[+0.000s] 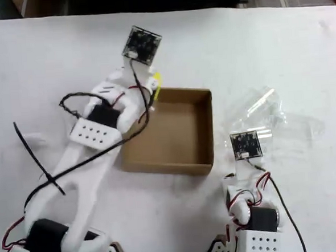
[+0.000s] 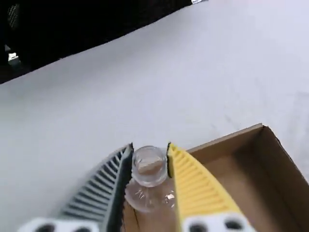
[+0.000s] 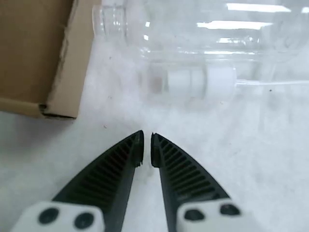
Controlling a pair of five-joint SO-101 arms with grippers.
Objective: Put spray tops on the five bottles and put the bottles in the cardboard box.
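Left wrist view showed my left pincer (image 2: 149,149) squeezing the top of a small clear plastic bottle (image 2: 145,198), right at a corner of the brown cardboard box (image 2: 227,141). The box's bare floor had lots of room. My right pincer (image 3: 146,147) was closed on nothing above the white table (image 3: 251,159), near the box's outside corner. Past it lay more clear bottles (image 3: 203,29) and a white spray top (image 3: 198,79).

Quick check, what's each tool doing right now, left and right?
Left tool: closed on a clear bottle.
Right tool: closed, holding nothing.
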